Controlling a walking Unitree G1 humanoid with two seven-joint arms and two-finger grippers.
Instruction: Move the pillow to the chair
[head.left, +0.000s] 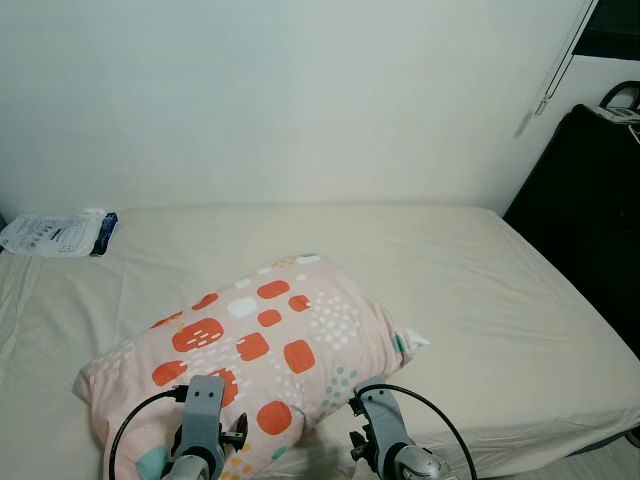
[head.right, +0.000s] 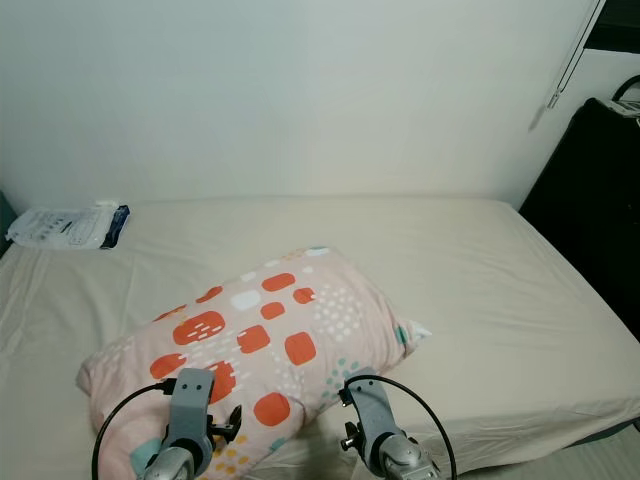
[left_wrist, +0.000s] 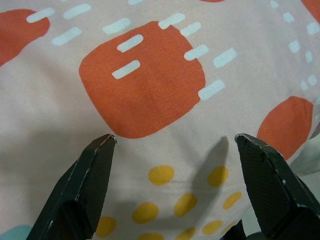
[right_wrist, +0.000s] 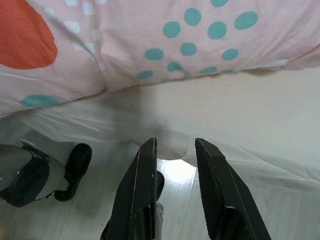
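Observation:
A pink pillow (head.left: 262, 350) with orange patches and teal dots lies on the beige bed (head.left: 480, 290), close to its front edge. My left arm (head.left: 203, 415) reaches over the pillow's near left corner. In the left wrist view the left gripper (left_wrist: 174, 139) is open wide just above the pillow (left_wrist: 150, 85), with nothing between its fingers. My right arm (head.left: 385, 435) is at the pillow's near right corner. The right gripper (right_wrist: 175, 142) is open and empty. It points at the sheet hanging off the bed's edge (right_wrist: 210, 115), just under the pillow (right_wrist: 165, 45).
A white packet (head.left: 55, 234) lies at the bed's back left by the wall. A tall black piece of furniture (head.left: 590, 220) stands beside the bed on the right. The right half of the bed is bare sheet. Pale floor (right_wrist: 100, 215) lies below the bed's edge.

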